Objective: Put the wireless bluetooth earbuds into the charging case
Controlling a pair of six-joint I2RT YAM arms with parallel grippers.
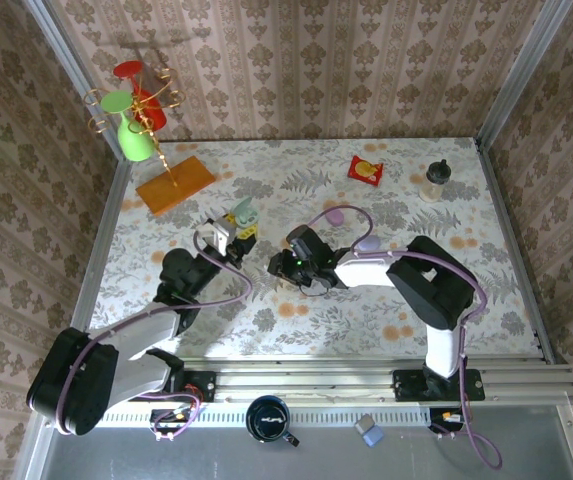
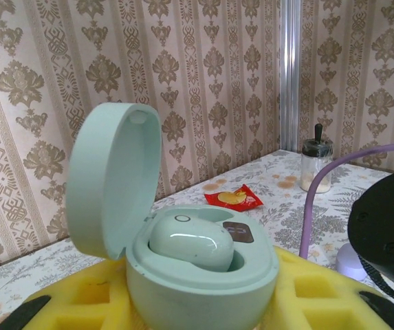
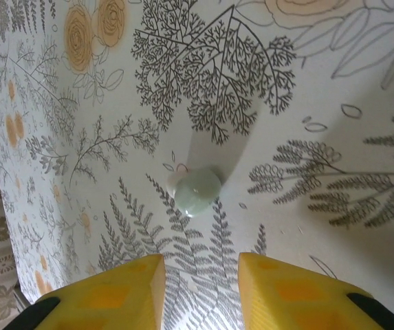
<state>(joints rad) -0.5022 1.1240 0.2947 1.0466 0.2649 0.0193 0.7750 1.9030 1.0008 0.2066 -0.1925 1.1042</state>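
**Loose bud lies straight ahead of the right fingers**

On the near side of the charging case [image 2: 203, 278] and to its right, the right gripper [image 3: 201, 268] holds its fingers spread and empty. The loose earbud [image 3: 198, 192] lies on the table [image 3: 320, 103] just beyond their gap; it looks nearly round, with no clear long axis. The left gripper [image 1: 232, 230] pinches the open case, with a seated earbud [image 2: 191, 242] inside. No writing is legible.

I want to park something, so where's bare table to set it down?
Bare: far middle, between the orange flat board and red foil packet; near right corner of the floral table. Crowded: centre, around the open mint plastic case and two lilac oval cases.
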